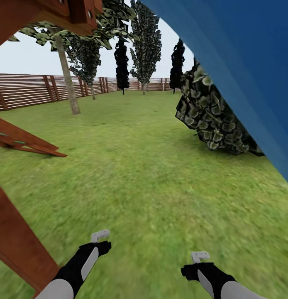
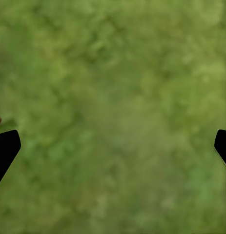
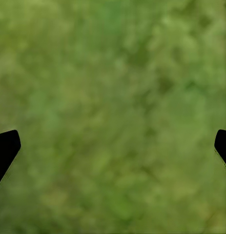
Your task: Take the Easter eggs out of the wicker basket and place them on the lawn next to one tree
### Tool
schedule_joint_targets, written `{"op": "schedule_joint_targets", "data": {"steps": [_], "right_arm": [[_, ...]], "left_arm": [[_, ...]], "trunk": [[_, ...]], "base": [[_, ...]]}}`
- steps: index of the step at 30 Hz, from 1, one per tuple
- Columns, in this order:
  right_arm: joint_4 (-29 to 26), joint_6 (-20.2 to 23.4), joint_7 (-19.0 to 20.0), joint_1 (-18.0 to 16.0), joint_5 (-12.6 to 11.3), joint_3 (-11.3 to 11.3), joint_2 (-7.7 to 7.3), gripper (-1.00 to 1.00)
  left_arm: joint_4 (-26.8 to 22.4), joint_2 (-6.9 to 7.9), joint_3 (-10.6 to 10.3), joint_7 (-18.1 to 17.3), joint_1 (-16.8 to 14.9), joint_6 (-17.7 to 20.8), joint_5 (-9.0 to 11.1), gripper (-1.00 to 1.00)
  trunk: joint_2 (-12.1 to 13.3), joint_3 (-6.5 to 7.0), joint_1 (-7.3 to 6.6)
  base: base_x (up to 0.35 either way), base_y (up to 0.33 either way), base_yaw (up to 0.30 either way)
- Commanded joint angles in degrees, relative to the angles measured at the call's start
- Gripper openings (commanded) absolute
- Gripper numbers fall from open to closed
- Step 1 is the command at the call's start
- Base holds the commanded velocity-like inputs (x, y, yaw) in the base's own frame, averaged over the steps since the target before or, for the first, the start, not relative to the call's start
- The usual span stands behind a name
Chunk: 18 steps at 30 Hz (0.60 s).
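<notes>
Low, both arms fwd over lawn (image 1: 152,174), left gripper (image 2: 113,146) & right gripper (image 3: 113,146) spread, empty

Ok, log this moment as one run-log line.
phase: in transit | left gripper: open, empty | right gripper: open, empty | below: lawn | ahead: tree, fence | right: blue slide

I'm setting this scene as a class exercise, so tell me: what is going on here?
A two-armed robot stands on the lawn of a fenced garden, handling nothing. Its left end effector and right end effector hang low over bare grass, both open and empty. Ahead stand a tree with a bare trunk, a wooden fence and a leafy bush; a blue slide looms at right. It seems in transit.
</notes>
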Motion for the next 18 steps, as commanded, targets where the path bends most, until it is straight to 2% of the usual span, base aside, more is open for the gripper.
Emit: {"op": "schedule_joint_targets", "data": {"steps": [1, 3, 8, 18], "right_arm": [[-0.13, 0.36, 0.07, 0.00, 0.10, 0.09, -0.01, 1.00], [-0.13, 0.33, 0.07, 0.00, 0.10, 0.09, -0.01, 1.00], [-0.13, 0.36, 0.07, 0.00, 0.10, 0.09, -0.01, 1.00], [-0.13, 0.37, 0.07, 0.00, 0.10, 0.09, -0.01, 1.00]], "left_arm": [[-0.11, -0.01, -0.03, 0.38, -0.01, 0.23, 0.60, 1.00], [-0.11, -0.01, 0.00, 0.38, -0.01, 0.23, 0.60, 1.00], [-0.13, -0.01, 0.04, 0.40, -0.01, 0.23, 0.60, 1.00], [-0.13, -0.06, -0.04, 0.40, -0.01, 0.23, 0.60, 1.00]], "trunk": [[-0.02, -0.06, 0.03], [-0.02, -0.06, 0.03], [-2.03, -0.95, 1.12], [-6.04, -2.75, 3.32]], "base": [[0.323, 0.000, 0.000], [0.324, 0.000, 0.000], [0.243, 0.000, 0.000], [0.018, 0.000, 0.000]]}}
